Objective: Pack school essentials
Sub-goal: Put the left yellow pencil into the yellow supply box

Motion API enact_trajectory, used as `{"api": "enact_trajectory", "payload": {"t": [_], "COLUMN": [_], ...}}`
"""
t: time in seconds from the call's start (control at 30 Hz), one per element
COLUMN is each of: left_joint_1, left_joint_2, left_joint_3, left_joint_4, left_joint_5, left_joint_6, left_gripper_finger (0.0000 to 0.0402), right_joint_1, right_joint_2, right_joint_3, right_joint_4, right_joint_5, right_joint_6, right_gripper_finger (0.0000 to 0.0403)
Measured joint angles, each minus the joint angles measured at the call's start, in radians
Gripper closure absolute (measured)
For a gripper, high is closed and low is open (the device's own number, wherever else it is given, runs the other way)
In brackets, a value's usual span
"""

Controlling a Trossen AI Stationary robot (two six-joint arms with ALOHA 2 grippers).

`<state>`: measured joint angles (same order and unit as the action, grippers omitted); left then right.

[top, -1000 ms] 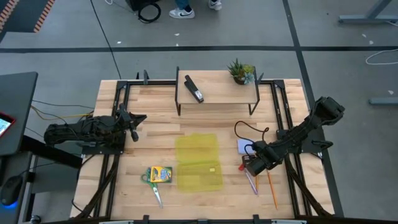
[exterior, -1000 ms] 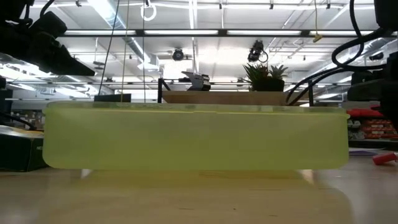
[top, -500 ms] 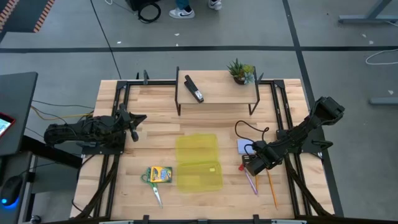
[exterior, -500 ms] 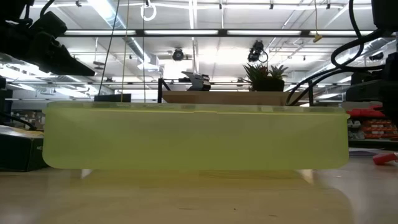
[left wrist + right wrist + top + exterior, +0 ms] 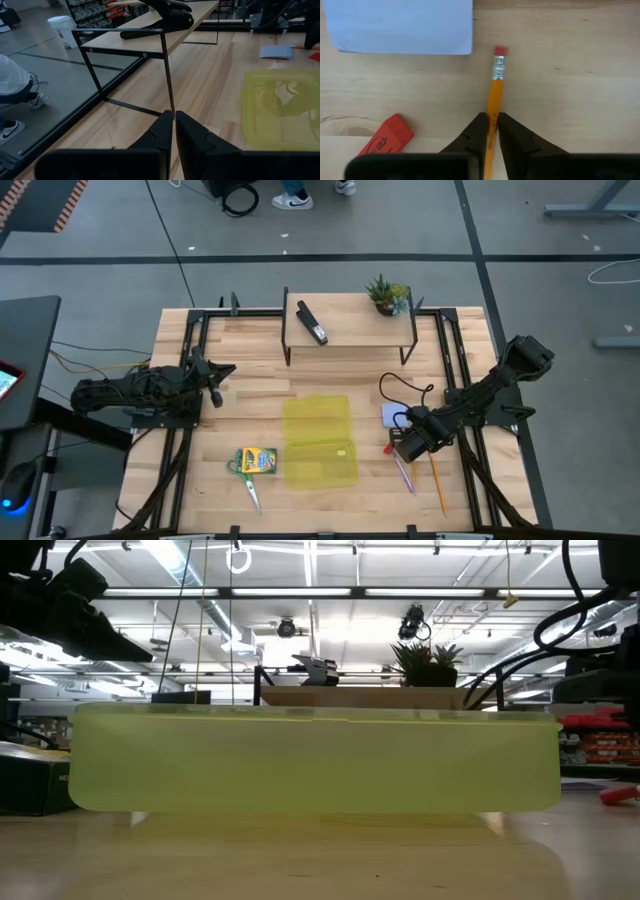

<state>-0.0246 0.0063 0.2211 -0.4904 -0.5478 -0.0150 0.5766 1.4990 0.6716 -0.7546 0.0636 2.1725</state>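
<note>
The right hand [image 5: 489, 131] is down at the bench [image 5: 250, 385], clenched on an orange pencil [image 5: 494, 102] well back from its eraser end. Beside it lie the lavender notepad [image 5: 400, 25] and the red eraser [image 5: 386, 137], with the open yellow case [image 5: 320, 440] to the left. The grip is thin and off-centre, so the pencil may pivot or slip out on lifting, or swing and knock the eraser. Crayon box [image 5: 258, 461] and scissors [image 5: 250, 490] wait left of the case. The left hand [image 5: 173, 132] hangs clenched and empty at the far left.
</note>
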Motion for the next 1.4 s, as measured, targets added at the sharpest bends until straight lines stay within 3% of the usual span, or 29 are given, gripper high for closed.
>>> {"api": "enact_trajectory", "payload": {"t": [0.73, 1.4], "left_joint_1": [0.000, 0.000], "left_joint_2": [0.000, 0.000], "left_joint_3": [0.000, 0.000], "left_joint_4": [0.000, 0.000], "left_joint_5": [0.000, 0.000], "left_joint_6": [0.000, 0.000], "left_gripper_finger": [0.0372, 0.0371], "right_joint_1": [0.000, 0.000], "right_joint_2": [0.004, 0.002], "right_joint_3": [0.028, 0.147], "right_joint_4": [-0.043, -0.223], "right_joint_5": [-0.001, 0.034], "right_joint_6": [-0.114, -0.229], "right_gripper_finger": [0.0375, 0.0375]}}
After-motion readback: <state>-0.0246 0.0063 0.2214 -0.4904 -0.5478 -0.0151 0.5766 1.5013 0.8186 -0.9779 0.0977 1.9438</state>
